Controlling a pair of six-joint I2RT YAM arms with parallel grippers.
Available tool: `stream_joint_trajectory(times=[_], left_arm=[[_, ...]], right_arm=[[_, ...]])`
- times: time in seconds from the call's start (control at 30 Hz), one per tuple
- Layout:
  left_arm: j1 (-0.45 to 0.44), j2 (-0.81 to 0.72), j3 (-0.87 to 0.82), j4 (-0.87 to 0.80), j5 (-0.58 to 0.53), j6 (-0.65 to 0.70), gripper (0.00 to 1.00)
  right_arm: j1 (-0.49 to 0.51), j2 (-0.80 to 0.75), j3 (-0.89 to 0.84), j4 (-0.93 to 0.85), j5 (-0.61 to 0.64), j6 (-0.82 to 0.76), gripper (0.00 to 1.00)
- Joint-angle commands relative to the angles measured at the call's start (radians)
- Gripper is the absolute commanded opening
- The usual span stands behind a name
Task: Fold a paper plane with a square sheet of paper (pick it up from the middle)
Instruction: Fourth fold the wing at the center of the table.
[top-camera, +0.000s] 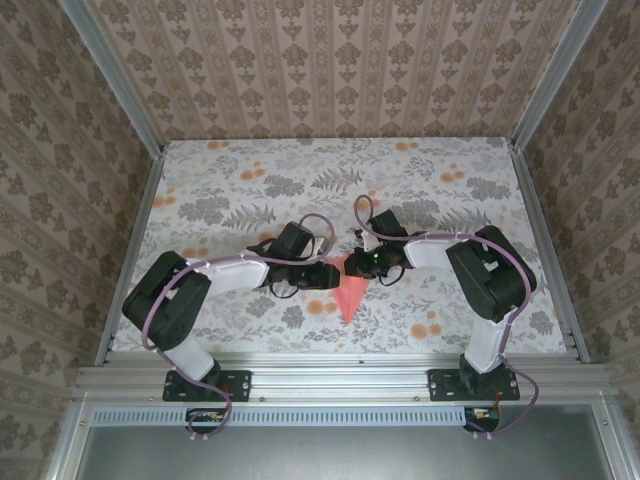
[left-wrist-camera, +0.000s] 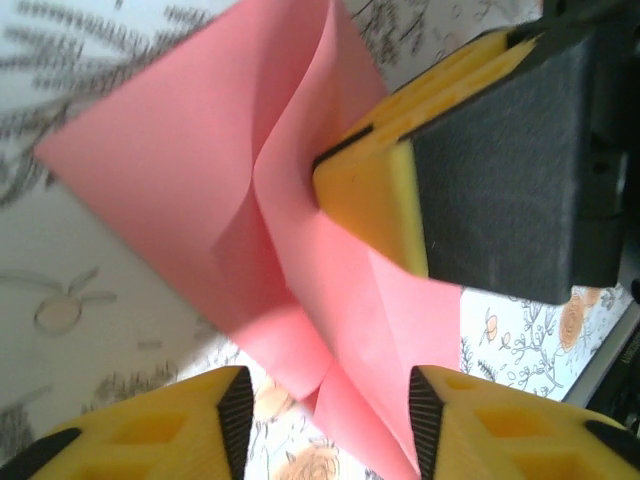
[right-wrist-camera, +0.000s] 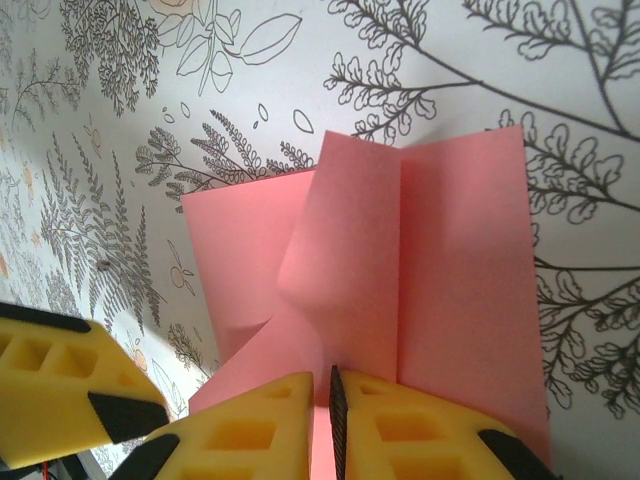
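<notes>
Paper plane (right-wrist-camera: 400, 270) clamped in right gripper (right-wrist-camera: 330, 388), left gripper (left-wrist-camera: 328, 402) open near it

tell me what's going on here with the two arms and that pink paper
Two robot arms are working on a pink paper plane in the middle of the table. The right claw is shut on its raised centre fold. The left claw is open right by the paper, not gripping it. The plane's pointed end faces the table's near edge.

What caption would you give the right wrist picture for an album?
Right gripper pinching the middle fold of a half-folded pink paper plane, leaf-print table behind.
</notes>
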Motion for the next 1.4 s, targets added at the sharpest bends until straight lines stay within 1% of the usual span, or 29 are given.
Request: stream_joint_trajectory(times=[0.0,0.13,0.23,0.47,0.63,0.77,0.83,0.93,1.13,1.23,1.37], left_arm=[[-0.035,-0.058,0.010,-0.101,-0.078,-0.050,0.54],[-0.082,-0.083,-0.008,-0.081,-0.119,-0.123,0.56],[-0.100,-0.080,-0.024,-0.033,-0.125,-0.163,0.56],[-0.134,-0.020,-0.008,-0.018,-0.131,-0.182,0.55],[-0.145,0.022,0.006,-0.016,-0.134,-0.178,0.48],[-0.143,0.043,0.005,-0.006,-0.130,-0.177,0.45],[-0.145,0.047,0.008,0.002,-0.129,-0.177,0.40],[-0.144,0.056,0.016,0.005,-0.129,-0.175,0.34],[-0.144,0.078,0.032,0.000,-0.124,-0.166,0.31],[-0.141,0.083,0.033,-0.009,-0.126,-0.158,0.25],[-0.136,0.087,0.032,-0.016,-0.130,-0.151,0.19]], right_arm=[[0.010,0.018,-0.041,-0.063,0.071,-0.001,0.17],[0.013,0.015,-0.040,-0.060,0.070,0.004,0.17],[0.016,0.014,-0.038,-0.057,0.069,0.009,0.17],[0.019,0.014,-0.037,-0.056,0.067,0.013,0.16],[0.020,0.018,-0.038,-0.051,0.065,0.018,0.16],[0.019,0.018,-0.038,-0.051,0.063,0.017,0.16],[0.019,0.019,-0.040,-0.047,0.062,0.017,0.16],[0.021,0.019,-0.044,-0.043,0.061,0.018,0.16],[0.021,0.018,-0.055,-0.030,0.055,0.021,0.16],[0.021,0.020,-0.059,-0.025,0.055,0.021,0.16],[0.021,0.016,-0.065,-0.020,0.053,0.023,0.16]])
